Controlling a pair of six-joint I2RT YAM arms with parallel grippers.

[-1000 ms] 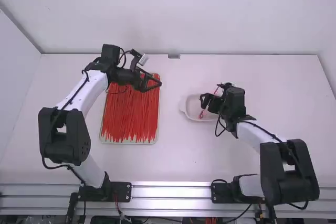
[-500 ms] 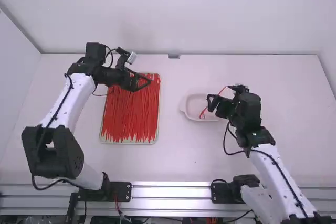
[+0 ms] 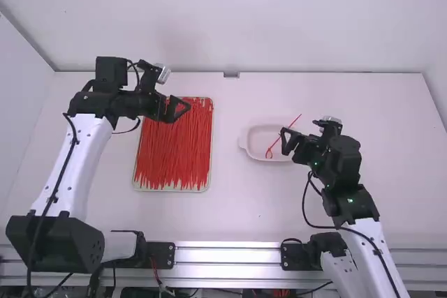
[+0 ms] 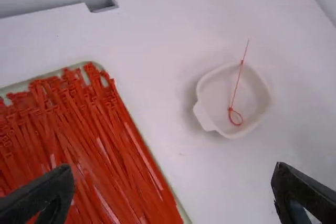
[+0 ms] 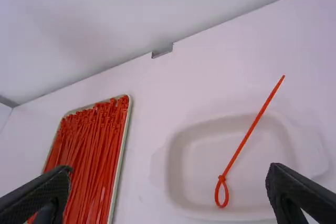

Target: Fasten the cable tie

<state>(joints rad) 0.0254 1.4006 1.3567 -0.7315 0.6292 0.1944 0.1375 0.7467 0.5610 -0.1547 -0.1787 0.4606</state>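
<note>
Red looped cable tie (image 3: 279, 139) in white bowl (image 3: 253, 132) right of table (image 3: 349, 95) centre, tail over far rim. Left gripper (image 3: 183, 107), jaws apart, above tray (image 3: 171, 189) of loose ties. Right gripper (image 3: 288, 143), jaws apart, well above bowl.

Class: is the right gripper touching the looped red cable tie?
Apart. In the right wrist view the right gripper stands open, with white bowl showing between each finger and the looped red cable tie.
</note>
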